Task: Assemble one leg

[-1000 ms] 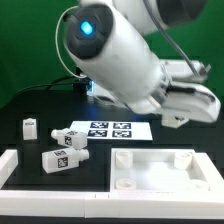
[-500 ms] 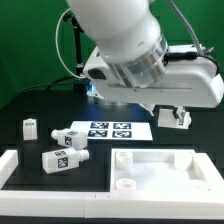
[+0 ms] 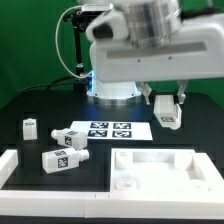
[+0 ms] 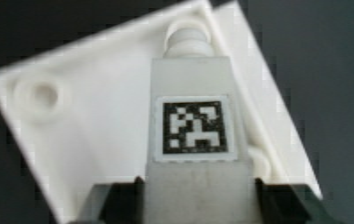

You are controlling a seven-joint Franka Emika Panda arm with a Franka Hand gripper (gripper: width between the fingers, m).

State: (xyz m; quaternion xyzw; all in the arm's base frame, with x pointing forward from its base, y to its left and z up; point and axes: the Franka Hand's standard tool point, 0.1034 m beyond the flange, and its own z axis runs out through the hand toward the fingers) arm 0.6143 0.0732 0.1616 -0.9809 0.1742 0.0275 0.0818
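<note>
My gripper (image 3: 166, 106) is shut on a leg (image 3: 166, 114), a small white block with a black-and-white tag, and holds it in the air at the exterior view's right, above the far side of the large white panel (image 3: 160, 172). In the wrist view the held leg (image 4: 195, 120) stands between the dark fingers (image 4: 121, 202) of the gripper (image 4: 195, 205), with the panel (image 4: 85, 110) and one of its round holes beneath it. Three more legs lie on the table at the exterior view's left: one (image 3: 30, 126), a second (image 3: 70, 136) and a third (image 3: 62, 158).
The marker board (image 3: 108, 130) lies mid-table behind the panel. A white raised frame (image 3: 12, 164) runs along the front left. The arm's base (image 3: 115, 85) stands at the back with cables beside it.
The arm has swung up and turned. The gripper with the leg has risen a little, over the panel. The loose legs have not moved.
</note>
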